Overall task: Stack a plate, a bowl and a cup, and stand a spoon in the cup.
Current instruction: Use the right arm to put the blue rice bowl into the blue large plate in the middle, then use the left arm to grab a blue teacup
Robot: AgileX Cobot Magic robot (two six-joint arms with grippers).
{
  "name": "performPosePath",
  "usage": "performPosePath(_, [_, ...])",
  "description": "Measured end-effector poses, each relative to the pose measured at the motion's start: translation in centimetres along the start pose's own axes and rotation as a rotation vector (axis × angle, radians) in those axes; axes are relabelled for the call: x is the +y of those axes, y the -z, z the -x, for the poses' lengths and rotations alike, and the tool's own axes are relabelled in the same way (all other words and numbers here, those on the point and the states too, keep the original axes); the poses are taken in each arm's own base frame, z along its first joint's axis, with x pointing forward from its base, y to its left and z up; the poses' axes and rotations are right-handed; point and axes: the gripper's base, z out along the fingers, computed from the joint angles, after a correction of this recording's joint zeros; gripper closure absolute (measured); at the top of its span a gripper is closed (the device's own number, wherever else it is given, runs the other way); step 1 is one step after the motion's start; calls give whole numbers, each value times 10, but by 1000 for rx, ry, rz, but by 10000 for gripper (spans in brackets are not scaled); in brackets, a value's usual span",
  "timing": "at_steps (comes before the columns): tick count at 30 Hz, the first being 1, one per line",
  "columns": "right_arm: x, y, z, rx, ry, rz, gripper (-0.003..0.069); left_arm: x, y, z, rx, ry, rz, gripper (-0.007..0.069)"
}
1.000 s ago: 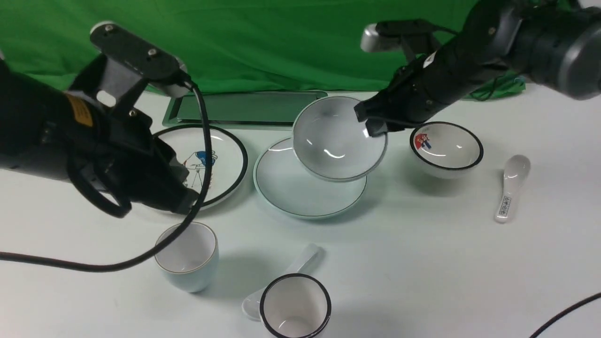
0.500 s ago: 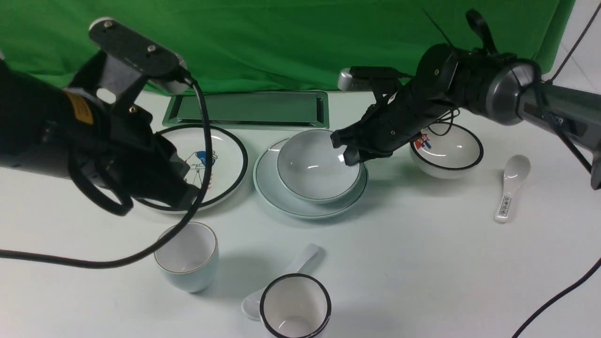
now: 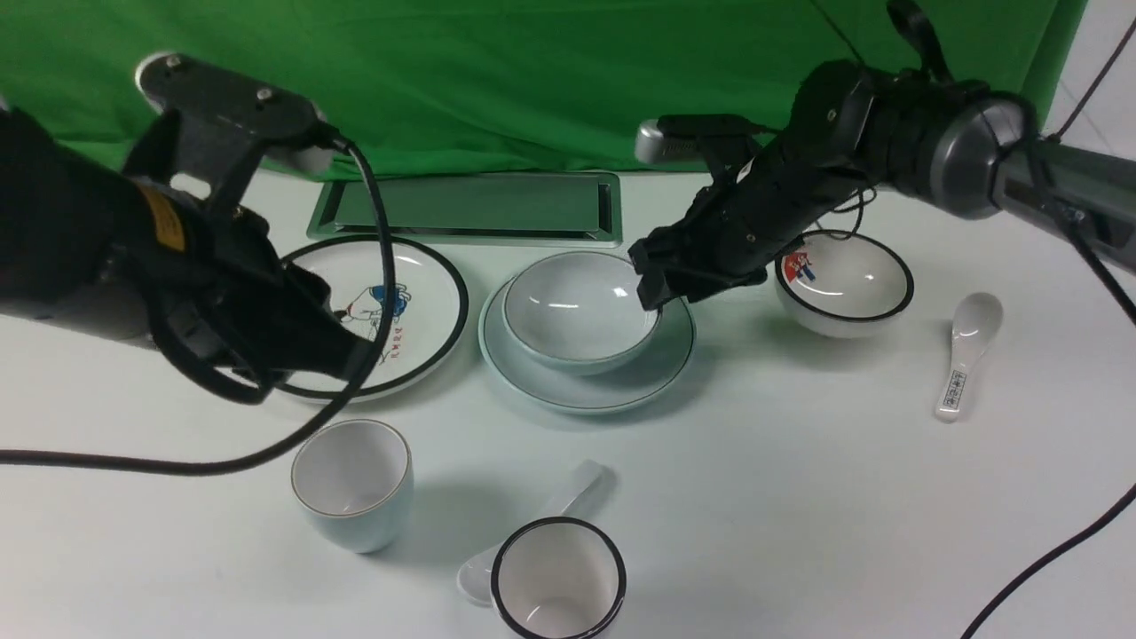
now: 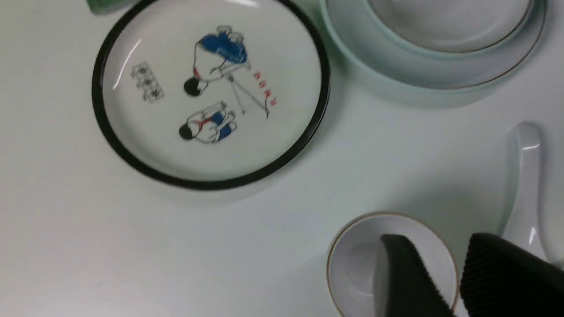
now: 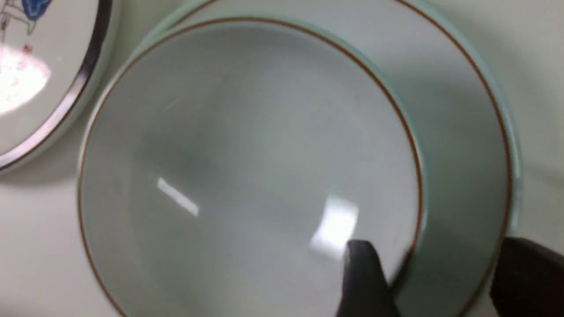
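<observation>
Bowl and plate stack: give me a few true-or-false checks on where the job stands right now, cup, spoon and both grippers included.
1. The bowl sits on the plate. True.
2. The cup is in the bowl. False: it stands on the table, on the near side, apart from the plate.
3. The right gripper has its jaws open, one either side of the bowl's rim. True.
4. The spoon stands in the cup. False: it lies on the table, partly hidden behind the black-rimmed cup.
5. The left gripper grips the cup. False: its jaws are apart and hang above the cup, not touching it.
</observation>
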Motion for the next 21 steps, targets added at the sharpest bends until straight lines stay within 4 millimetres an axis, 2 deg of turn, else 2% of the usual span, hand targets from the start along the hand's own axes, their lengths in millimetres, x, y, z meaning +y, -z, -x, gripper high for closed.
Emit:
performPosePath(1, [0, 12, 3, 0, 18, -6, 225, 0, -7, -1, 35, 1, 1, 335])
performPosePath(3, [3, 49, 7, 29, 109, -28, 216, -1, -27, -3, 106, 5, -1, 192])
performPosePath(4, [4, 52, 7, 33, 119, -34, 216, -1, -29, -3, 112, 4, -1, 181])
performPosePath(5, [8, 77, 6, 71, 193, -51, 215, -1, -41, -4, 146, 7, -2, 115])
performPosePath(6, [9, 80, 6, 75, 201, -49, 215, -1, -43, -4, 151, 6, -1, 106])
performPosePath(8, [14, 119, 1, 95, 276, -109, 215, -2, -68, -7, 216, 6, 5, 28])
performPosePath(9, [15, 127, 1, 95, 285, -129, 215, -2, -76, -9, 240, 8, 7, 18])
performPosePath(10, [17, 143, 0, 77, 300, -161, 215, -2, -83, -11, 263, 13, 7, 14])
performPosePath(14, [20, 168, -2, 47, 317, -213, 215, -3, -103, -16, 324, 11, 5, 38])
performPosePath(15, [22, 177, -3, 33, 321, -224, 215, -3, -109, -18, 341, 10, 5, 72])
performPosePath(18, [23, 184, -4, 20, 324, -234, 215, -4, -120, -20, 356, 4, 6, 199])
performPosePath(20, [23, 185, -4, 20, 323, -235, 215, -4, -122, -20, 346, 2, 7, 309])
performPosePath(21, [23, 185, -4, 21, 322, -237, 215, -4, -123, -19, 341, 0, 9, 393])
